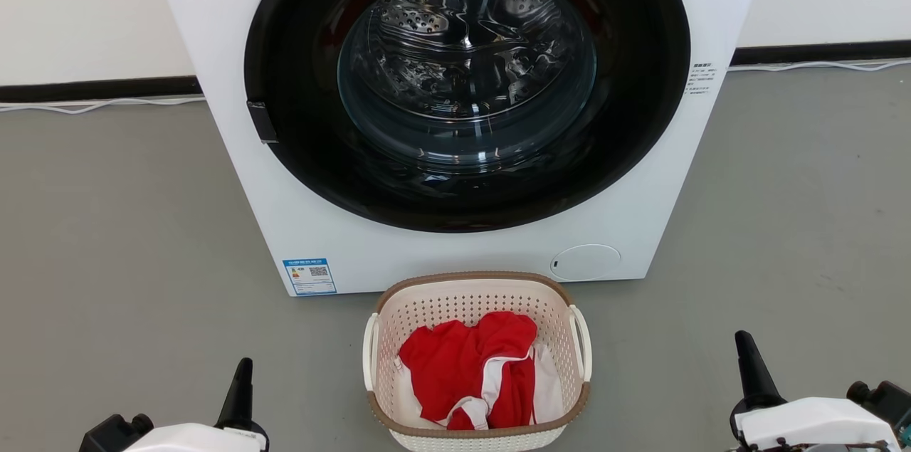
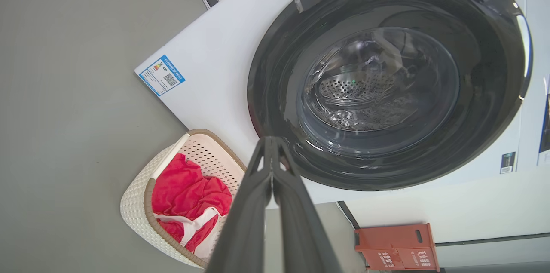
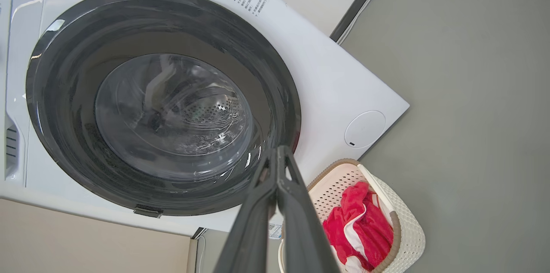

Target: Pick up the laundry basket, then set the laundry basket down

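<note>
The laundry basket [image 1: 462,306] sat on the floor [image 1: 107,224] just before the washer [image 1: 213,46], left gripper [image 1: 245,370] and right gripper [image 1: 744,344] both pinched together and well apart from it, and a lopsided grab on one handle [image 1: 369,352] could well have tipped it over.

White washing machine [image 1: 228,25] on a grey floor [image 1: 107,224].
Its round dark glass door [image 1: 466,82] takes the upper middle of the frame; a blue label [image 1: 309,276] sits at the machine's lower left, a round flap [image 1: 585,261] at its lower right. A white cable [image 1: 99,104] lies along the wall.
</note>
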Robot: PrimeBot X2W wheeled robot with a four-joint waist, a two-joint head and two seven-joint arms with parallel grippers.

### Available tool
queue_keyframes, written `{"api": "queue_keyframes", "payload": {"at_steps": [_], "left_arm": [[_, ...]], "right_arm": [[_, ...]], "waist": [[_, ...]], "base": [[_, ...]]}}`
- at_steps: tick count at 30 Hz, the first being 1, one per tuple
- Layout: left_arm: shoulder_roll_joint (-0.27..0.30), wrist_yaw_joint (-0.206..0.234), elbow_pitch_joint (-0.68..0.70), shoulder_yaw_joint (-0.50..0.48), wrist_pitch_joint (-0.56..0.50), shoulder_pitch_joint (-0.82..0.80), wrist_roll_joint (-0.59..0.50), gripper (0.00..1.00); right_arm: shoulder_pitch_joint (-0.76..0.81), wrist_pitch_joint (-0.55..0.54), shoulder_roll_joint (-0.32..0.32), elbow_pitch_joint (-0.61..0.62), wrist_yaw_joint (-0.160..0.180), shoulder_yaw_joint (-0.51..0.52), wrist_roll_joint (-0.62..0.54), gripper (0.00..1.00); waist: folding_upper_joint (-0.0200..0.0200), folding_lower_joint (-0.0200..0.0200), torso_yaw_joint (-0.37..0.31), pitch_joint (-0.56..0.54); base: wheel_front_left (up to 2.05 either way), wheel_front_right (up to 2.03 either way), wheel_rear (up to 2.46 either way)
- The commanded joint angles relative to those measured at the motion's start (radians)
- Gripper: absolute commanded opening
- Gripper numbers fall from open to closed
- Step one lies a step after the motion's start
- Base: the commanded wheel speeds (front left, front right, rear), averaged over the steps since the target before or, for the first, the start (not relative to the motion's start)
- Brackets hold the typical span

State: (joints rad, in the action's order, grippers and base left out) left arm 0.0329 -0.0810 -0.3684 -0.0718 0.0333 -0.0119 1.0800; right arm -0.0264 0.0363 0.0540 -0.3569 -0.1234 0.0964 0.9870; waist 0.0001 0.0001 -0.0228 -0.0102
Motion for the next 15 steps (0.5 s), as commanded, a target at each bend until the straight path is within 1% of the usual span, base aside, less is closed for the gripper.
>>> {"api": "queue_keyframes", "payload": {"at_steps": [1,15], "left_arm": [[0.011,-0.01,0.032,-0.022,-0.007,-0.051,0.034,0.0],[0.013,-0.021,0.057,-0.027,-0.045,-0.064,0.169,0.0]], "right_arm": [[-0.057,-0.012,0.007,0.038,-0.005,-0.009,0.036,0.0],[-0.063,-0.05,0.004,0.058,-0.005,-0.002,0.196,0.0]], "waist": [[-0.0001,-0.0001,0.001,0.0],[-0.0001,-0.0001,0.007,0.004]], "base": [[0.0,0.0,0.0],[0.0,0.0,0.0]]}}
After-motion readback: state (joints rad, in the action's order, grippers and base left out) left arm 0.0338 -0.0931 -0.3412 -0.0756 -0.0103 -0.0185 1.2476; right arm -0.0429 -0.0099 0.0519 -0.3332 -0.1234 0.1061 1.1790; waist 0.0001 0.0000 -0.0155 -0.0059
